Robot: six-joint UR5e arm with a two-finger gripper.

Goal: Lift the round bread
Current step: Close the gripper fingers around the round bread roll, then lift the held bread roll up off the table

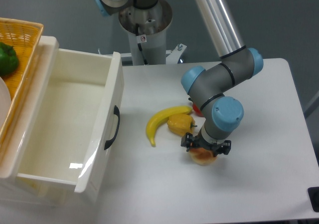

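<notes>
the pincer [205, 149] sat low over the round bread [202, 156] on the surface [259, 184]; whether it clamped the bread was unclear.

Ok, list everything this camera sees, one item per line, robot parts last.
round bread: one, orange-tan, on the table directly under the gripper
banana: one, yellow, table centre
pepper-shaped item: one, yellow-orange, touching the banana's right side
small red item: one, mostly hidden behind the arm
white bin: one, left of the table
wicker basket: one, tan, far left
green item: one, in the basket
table: one, white
gripper: one, black, over the bread; jaw state unclear
</notes>
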